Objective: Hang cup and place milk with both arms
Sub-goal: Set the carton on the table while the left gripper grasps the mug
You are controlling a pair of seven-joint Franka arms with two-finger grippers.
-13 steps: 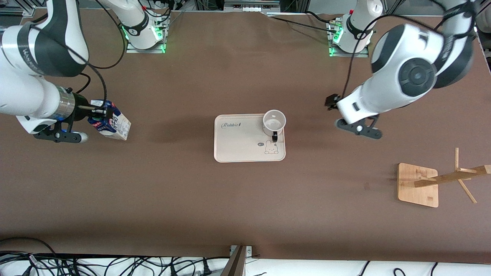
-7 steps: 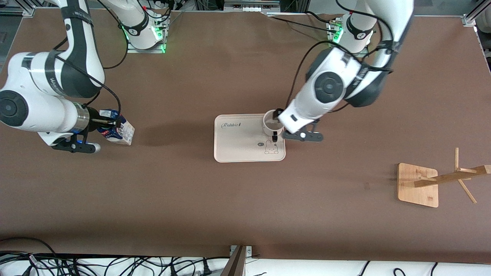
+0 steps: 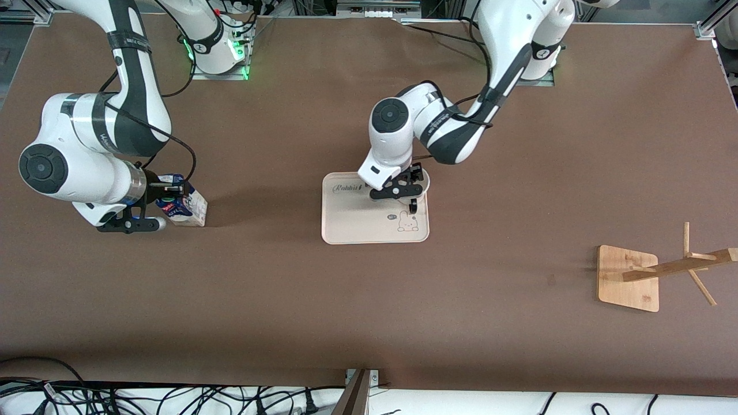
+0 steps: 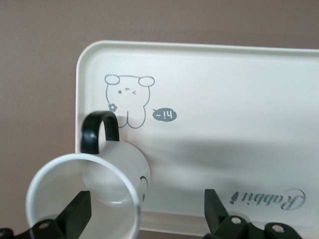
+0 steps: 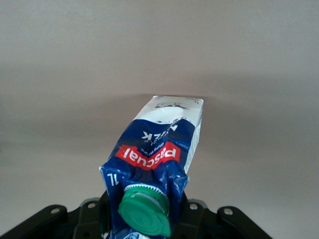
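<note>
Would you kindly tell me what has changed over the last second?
The left claw swung in from the left arm's end of the table and now sits open over the cup on the tray, one finger inside the rim. The right claw, shut on the milk, carried it a little toward the tray. Cup, tray and wooden rack stayed put.

Even overhead light, soft shadows, sharp.

Bare desk [image 3: 277,276] lies between the milk [image 3: 187,207], gripped in the right hand [image 3: 167,193], and the tray [image 3: 357,225]; the left hand [image 3: 403,184], fingers spread, hangs over the cup [image 3: 416,199] on the tray; the wooden rack [image 3: 651,274] stands well apart.
</note>
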